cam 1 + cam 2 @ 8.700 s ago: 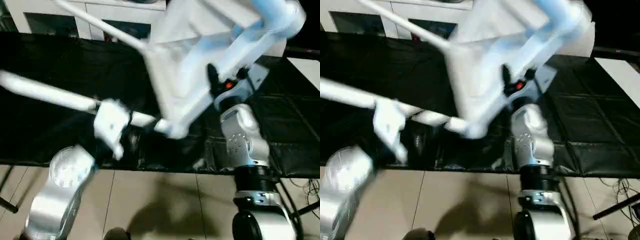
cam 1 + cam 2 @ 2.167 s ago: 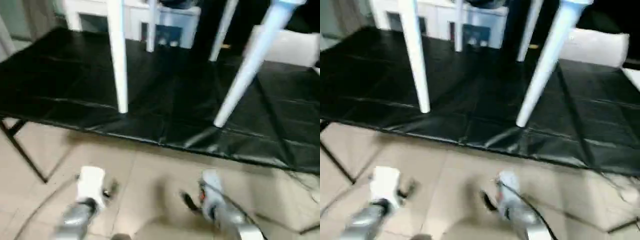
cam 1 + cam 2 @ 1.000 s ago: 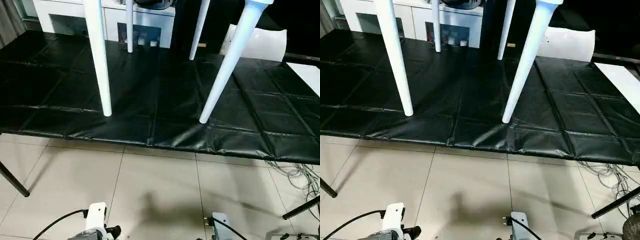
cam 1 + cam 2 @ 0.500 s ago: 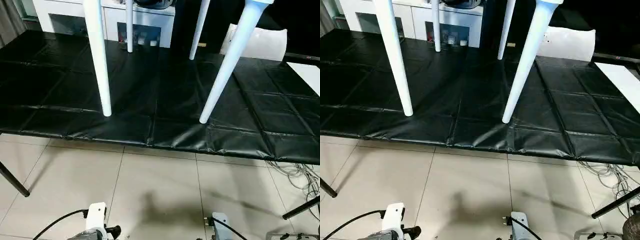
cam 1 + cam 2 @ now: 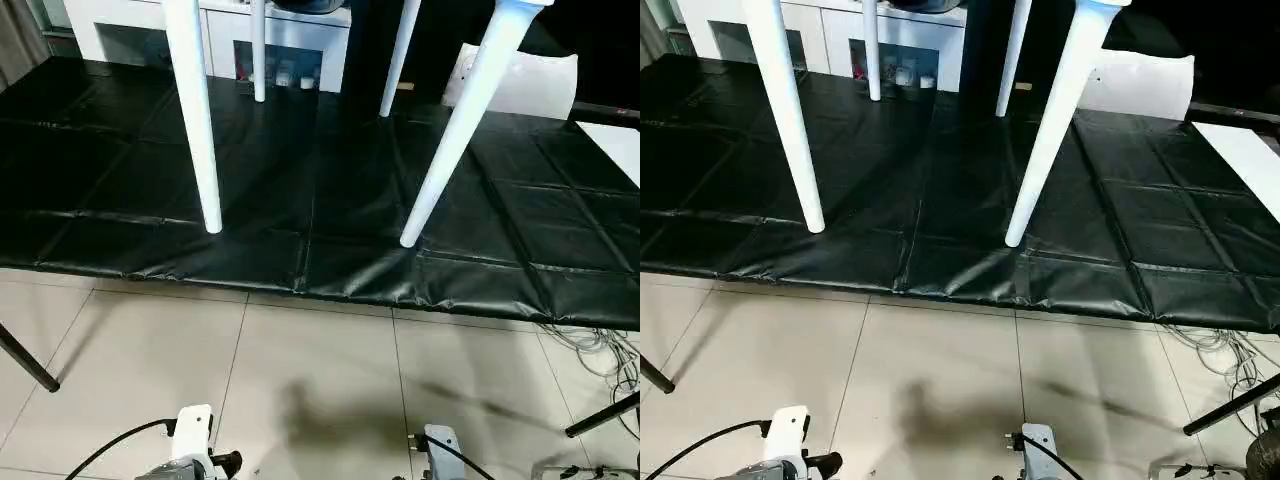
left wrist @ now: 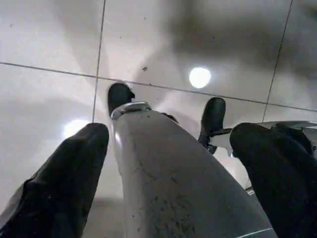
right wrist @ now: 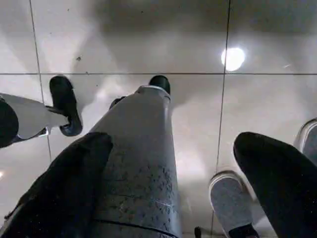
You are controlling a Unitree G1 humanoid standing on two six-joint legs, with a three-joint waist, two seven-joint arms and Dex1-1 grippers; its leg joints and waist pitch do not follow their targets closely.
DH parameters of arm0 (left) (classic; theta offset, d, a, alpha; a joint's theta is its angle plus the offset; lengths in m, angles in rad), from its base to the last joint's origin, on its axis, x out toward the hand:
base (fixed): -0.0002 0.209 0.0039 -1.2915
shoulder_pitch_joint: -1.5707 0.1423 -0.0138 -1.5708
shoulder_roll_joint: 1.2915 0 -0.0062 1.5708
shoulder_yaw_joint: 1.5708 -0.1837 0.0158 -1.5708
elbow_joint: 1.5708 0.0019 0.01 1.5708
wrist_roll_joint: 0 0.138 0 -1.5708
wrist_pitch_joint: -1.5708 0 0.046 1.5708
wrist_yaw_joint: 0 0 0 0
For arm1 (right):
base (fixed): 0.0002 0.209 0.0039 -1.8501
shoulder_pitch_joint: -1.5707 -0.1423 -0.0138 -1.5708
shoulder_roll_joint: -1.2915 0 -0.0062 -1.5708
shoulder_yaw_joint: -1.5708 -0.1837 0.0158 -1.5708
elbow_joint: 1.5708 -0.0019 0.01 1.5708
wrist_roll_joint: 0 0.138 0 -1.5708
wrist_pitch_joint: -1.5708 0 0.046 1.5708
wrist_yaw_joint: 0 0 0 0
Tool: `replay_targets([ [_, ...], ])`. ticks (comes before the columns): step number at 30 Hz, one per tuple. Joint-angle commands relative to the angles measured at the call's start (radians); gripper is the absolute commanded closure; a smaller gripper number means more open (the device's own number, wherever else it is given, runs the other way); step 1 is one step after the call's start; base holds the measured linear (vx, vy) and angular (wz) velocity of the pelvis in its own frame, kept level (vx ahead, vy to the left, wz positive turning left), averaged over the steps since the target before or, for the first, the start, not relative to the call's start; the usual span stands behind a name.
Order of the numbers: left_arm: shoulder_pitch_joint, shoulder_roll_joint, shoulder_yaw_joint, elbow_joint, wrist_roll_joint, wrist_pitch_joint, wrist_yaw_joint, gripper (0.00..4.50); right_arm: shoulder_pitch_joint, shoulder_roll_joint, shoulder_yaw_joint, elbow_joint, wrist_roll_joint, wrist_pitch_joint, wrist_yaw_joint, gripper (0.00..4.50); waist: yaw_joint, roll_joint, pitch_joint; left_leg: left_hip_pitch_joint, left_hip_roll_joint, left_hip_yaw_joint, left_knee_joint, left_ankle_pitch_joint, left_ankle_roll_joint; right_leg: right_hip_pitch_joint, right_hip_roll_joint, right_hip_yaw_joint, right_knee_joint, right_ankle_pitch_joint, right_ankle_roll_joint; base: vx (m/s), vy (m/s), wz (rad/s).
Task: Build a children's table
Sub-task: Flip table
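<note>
On the black padded desk by the tiled floor the children's table stands on all four legs, so assembly looks finished, with the left pincer and right pincer hanging wide open, empty, nothing left to grasp.

On the black bench four white legs of the children's table stand upright and well apart, two near the front edge and two at the back, so there are wide open lanes of bare mat between them and to both sides. Behind the back legs a white cabinet closes the far side, and a white panel stands at the far right. My left claw and my right claw hang low over the tiled floor with their fingers spread, and my own grey legs and black feet stand just beside them.
</note>
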Motion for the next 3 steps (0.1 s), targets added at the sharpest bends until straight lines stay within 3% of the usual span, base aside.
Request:
replay_targets([
  [1,0.013,-0.013,0.001,0.027,0.001,0.014,0.001,0.04,-0.002,-0.003,-0.009,0.004,0.0,0.002,0.002,0.0,0.006,0.011,-0.025,-0.009,0.082,-0.02,-0.087,-0.158,0.061,0.021,-0.12,0.066,-0.083,-0.103,-0.232,0.0,0.0,0.0],
  [3,0.013,-0.013,0.001,0.027,0.001,0.014,0.001,0.04,-0.002,-0.003,-0.009,0.004,0.0,0.002,0.002,0.0,0.006,0.01,-0.025,-0.008,0.082,-0.019,-0.087,-0.158,0.062,0.021,-0.121,0.067,-0.084,-0.104,-0.232,0.0,0.0,0.0],
])
